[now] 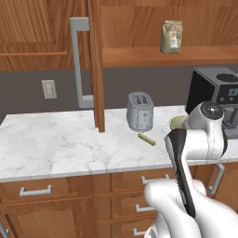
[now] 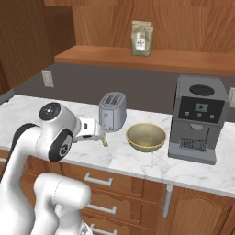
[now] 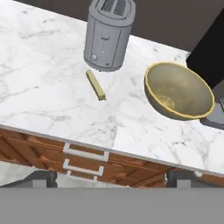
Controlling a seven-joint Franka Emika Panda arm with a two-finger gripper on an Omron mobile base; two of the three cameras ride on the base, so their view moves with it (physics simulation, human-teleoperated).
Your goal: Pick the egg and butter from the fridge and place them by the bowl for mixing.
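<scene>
The white arm rises from the near edge, bends at a dark-jointed elbow and reaches forward over the surface. Its gripper [image 3: 112, 178] looks down from above, 2 dark fingers [image 3: 40, 178] spread wide apart with nothing between them.

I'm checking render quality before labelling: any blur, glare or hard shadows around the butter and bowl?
Hand view: sharp, the butter crisp on the marble, no glare, only soft shade under the toaster. Right base view: the bowl is evenly lit, faint shadow. Left base view: the near arm hides the bowl, nothing blurred.
</scene>
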